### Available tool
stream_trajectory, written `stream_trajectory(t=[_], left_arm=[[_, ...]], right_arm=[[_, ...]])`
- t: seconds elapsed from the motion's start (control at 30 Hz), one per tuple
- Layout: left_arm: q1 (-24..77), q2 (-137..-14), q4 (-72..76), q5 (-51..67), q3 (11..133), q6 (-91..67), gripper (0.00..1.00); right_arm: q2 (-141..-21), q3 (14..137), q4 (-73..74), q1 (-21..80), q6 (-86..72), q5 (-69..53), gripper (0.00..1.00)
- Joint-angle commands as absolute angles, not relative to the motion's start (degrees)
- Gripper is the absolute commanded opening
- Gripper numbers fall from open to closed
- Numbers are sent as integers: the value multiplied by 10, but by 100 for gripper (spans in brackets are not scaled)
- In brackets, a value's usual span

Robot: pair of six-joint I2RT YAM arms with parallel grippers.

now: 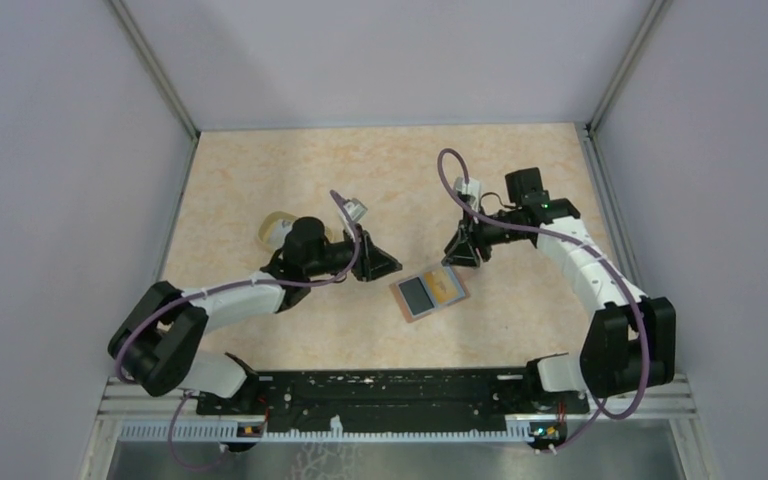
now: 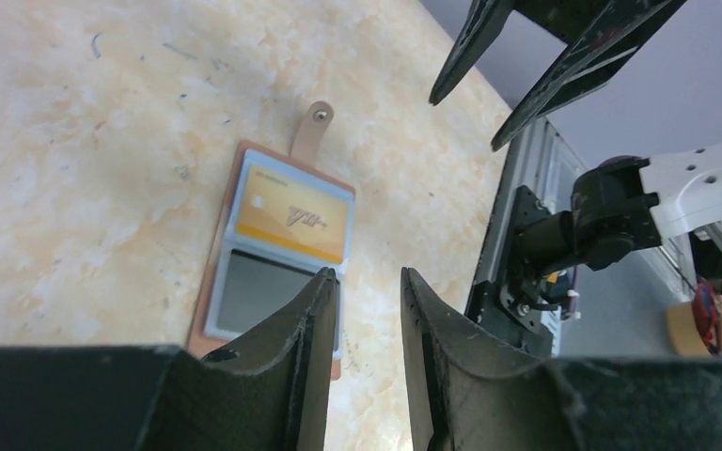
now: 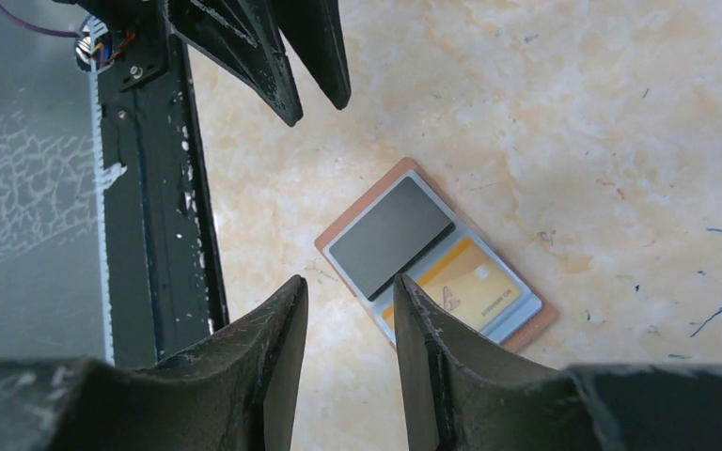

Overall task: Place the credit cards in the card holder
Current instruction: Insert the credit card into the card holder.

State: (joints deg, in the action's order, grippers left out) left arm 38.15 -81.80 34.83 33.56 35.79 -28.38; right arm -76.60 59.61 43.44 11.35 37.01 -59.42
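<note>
The beige marbled table (image 1: 260, 170) spread under both claws, and the black base rail (image 1: 390, 390) ran well behind them at the near edge. The left arm (image 1: 230, 295) reached in from one side and the right arm (image 1: 585, 265) from the other, so the two claws faced each other across a short gap.

The left claw (image 2: 368, 277) stood with its fingers parted a little and nothing between them. The right claw (image 3: 350, 282) was the same: a narrow gap between its fingers, empty. Neither touched anything on the table.

The card holder (image 3: 534, 327) lay spread open and flat on the table, between the two claws and slightly to the base side of them. From the left claw it sat just ahead of the tips and off to one side, with its nearest corner hidden behind one finger. From the right claw it sat just ahead of the tips too, apart from them.

A shallow yellowish tray (image 1: 275, 228) stood behind the left claw, beyond its wrist.

Inside the holder's light blue lining, an orange-yellow card (image 2: 291, 218) filled the half farther from the left claw. A dark grey panel (image 3: 390, 235) filled the other half; card or window, I could not tell. A small brown snap tab (image 2: 312, 132) stuck out from the holder's edge farthest from the left claw.
</note>
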Motion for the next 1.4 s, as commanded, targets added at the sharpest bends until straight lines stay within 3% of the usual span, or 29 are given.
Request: stream_trajectory(t=[0.0,0.13,0.17,0.23,0.27,0.5,0.73,0.93,1.37], left_arm=[[373,-776,412,284,297,-267,38],[361,-708,450,228,238,-280,54],[360,-694,456,209,223,-280,65],[359,-674,463,165,197,-296,96],[359,-670,466,148,185,-308,98],[356,-706,517,232,156,-350,97],[366,-793,607,262,136,-395,79],[384,-804,522,223,172,-393,78],[390,-858,521,223,185,-439,63]], right_arm=[[-770,589,409,112,336,-585,40],[-765,561,379,111,334,-517,44],[-767,559,376,111,334,-515,44],[-776,560,374,111,334,-513,46],[-783,562,374,111,335,-511,46],[-849,575,393,111,338,-515,46],[-902,582,388,109,308,-497,45],[-941,590,389,109,297,-466,44],[-983,595,384,109,275,-435,38]])
